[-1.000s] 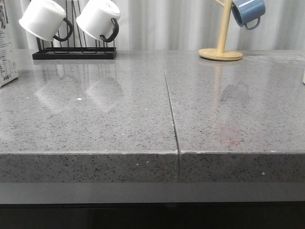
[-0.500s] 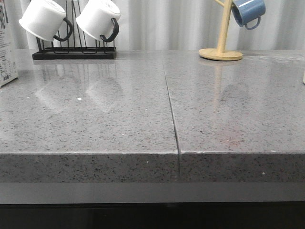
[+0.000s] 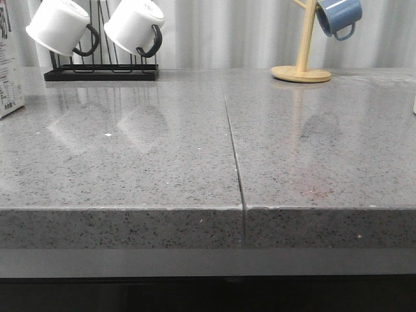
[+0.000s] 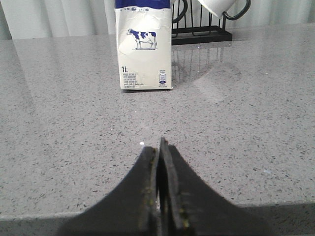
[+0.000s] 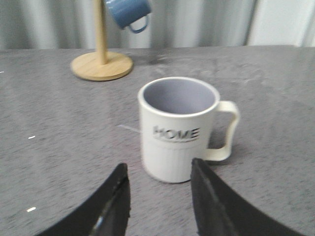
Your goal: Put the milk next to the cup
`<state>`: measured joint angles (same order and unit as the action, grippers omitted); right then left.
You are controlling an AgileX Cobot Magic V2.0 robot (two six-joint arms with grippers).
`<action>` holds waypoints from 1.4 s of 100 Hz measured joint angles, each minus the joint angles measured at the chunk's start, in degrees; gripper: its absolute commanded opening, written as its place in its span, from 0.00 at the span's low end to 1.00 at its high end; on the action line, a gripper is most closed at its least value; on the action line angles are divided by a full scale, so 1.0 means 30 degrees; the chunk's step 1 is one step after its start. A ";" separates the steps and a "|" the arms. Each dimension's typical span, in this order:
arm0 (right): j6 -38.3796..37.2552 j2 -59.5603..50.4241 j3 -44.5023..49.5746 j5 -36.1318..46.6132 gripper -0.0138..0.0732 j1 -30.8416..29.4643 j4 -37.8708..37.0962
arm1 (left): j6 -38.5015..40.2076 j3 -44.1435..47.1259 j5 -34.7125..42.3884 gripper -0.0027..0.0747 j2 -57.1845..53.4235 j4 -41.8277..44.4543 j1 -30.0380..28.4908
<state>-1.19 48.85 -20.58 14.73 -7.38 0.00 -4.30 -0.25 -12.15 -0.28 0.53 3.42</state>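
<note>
- Across the last second the front view is all but unchanged: the milk (image 3: 10, 58) stands at the counter's far left edge, at about 9 o'clock, and no arm enters that view. I judge the task barely begun, with the carton not yet grasped.
- The left gripper (image 4: 160, 147) has its fingers pressed together, holding nothing; the milk (image 4: 144, 46) stands upright straight ahead of it at 12 o'clock, well apart, cow picture facing the camera.
- The right gripper (image 5: 158, 182) is partly open, and the cup (image 5: 179, 128) sits just beyond the gap between its fingers, not touched, handle out at 3 o'clock.
- In the front view the cup is almost wholly cut off; only a pale sliver at the right edge may be it, so milk and cup seem at opposite ends of the counter.
- The carton's top is cropped in both views, so its lettering cannot be read.
- The right wrist picture is soft; the blue mug (image 5: 129, 12) on its wooden stand (image 5: 102, 64) is cut at the top.
</note>
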 measured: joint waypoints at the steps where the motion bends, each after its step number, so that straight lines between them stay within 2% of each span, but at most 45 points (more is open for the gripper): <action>1: 0.0003 0.0098 0.0000 0.0254 0.53 -0.0078 0.0000 | 0.0000 0.0000 0.0000 0.01 0.0000 0.0000 0.0000; 30: 0.0397 0.4112 0.0000 0.4589 0.53 -0.2755 0.0000 | 0.0000 0.0000 0.0000 0.01 0.0000 0.0000 0.0000; 71: 0.0397 1.0472 -0.0256 1.1709 0.53 -0.3613 0.0000 | 0.0000 0.0000 0.0000 0.01 0.0000 0.0000 0.0000; 96: 0.0397 1.3234 -0.1504 1.2507 0.53 -0.3613 0.0000 | 0.0000 0.0000 0.0000 0.01 0.0000 0.0000 0.0000; 140: 0.0251 1.6373 -0.4637 1.2235 0.52 -0.3613 0.0000 | 0.0000 0.0000 0.0000 0.01 0.0000 0.0000 0.0000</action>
<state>-0.44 97.97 -34.49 51.43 -18.22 0.00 -4.30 -0.25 -12.15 -0.28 0.53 3.42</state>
